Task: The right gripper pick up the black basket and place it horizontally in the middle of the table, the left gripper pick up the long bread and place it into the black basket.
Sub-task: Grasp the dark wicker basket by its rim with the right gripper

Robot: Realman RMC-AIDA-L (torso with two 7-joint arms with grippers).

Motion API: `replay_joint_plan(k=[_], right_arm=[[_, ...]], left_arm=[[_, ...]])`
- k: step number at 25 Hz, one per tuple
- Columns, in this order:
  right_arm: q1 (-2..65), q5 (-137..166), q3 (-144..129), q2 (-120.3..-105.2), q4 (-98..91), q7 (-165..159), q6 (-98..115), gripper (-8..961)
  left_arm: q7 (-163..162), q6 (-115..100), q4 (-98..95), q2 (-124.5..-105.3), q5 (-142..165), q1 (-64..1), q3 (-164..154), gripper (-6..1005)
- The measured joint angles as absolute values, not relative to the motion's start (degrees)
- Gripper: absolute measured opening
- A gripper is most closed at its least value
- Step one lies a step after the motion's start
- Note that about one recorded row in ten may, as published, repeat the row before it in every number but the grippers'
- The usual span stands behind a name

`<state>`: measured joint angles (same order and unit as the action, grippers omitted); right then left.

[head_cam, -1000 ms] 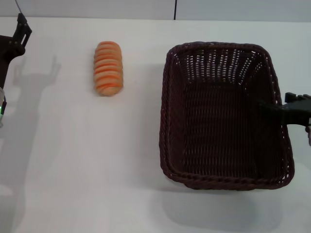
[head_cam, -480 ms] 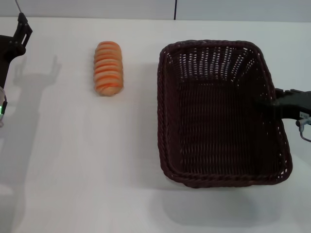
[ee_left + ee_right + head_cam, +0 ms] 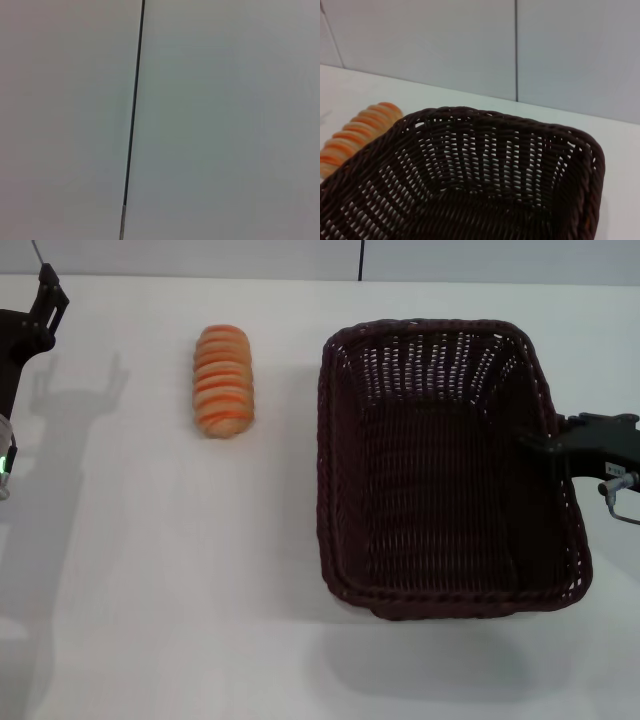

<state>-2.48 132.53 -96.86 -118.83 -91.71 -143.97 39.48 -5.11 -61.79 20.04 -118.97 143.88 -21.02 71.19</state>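
Right of the long bread (image 3: 223, 381), the black basket (image 3: 447, 470) rests on the table (image 3: 160, 590), its shadow cast below its near rim. At the basket's right rim the right gripper (image 3: 548, 446) is closing on the wall, one finger inside, presumably to carry it toward the middle and turn it crosswise. Empty, the basket awaits the bread, which lies well apart on the tabletop. Far beyond the bread, the left gripper (image 3: 45, 302) is parked; I cannot tell how its claw stands.
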Motion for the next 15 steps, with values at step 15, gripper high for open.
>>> replay_joint_plan(k=[15], right_arm=[[-0.3,123.3,-94.7,-118.58,-95.8,-128.3,49.0,276]], left_arm=[[-5.9,-61.8,20.0,-119.0,143.9,-21.3,71.3,849]])
